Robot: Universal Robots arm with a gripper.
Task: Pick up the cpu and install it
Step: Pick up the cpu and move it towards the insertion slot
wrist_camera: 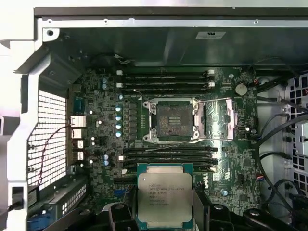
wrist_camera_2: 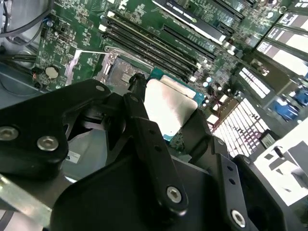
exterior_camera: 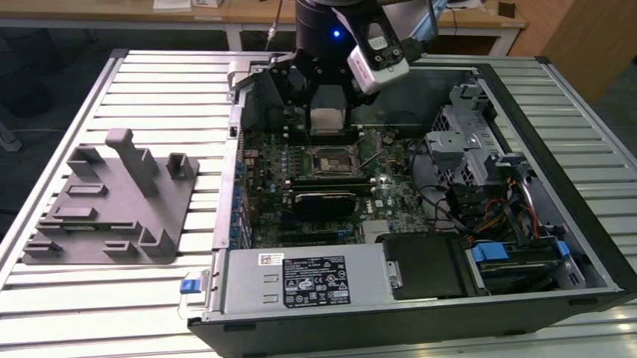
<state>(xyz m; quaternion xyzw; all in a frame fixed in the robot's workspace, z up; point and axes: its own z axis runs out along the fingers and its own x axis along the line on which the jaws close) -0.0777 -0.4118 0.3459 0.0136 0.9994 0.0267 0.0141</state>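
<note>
So the gripper [wrist_camera: 164,217] has its jaws closed on the cpu [wrist_camera: 164,196], pinching it by two opposite edges. It's hanging over the motherboard [wrist_camera: 96,139] inside the case [exterior_camera: 418,313], just short of the open socket [wrist_camera: 174,120]. Doing this bit well probably comes down to keeping the chip dead flat, squaring it to the socket frame with the right corner matched, and staying off the flipped-open plate [wrist_camera: 226,118] so nothing scrapes the pins
</note>
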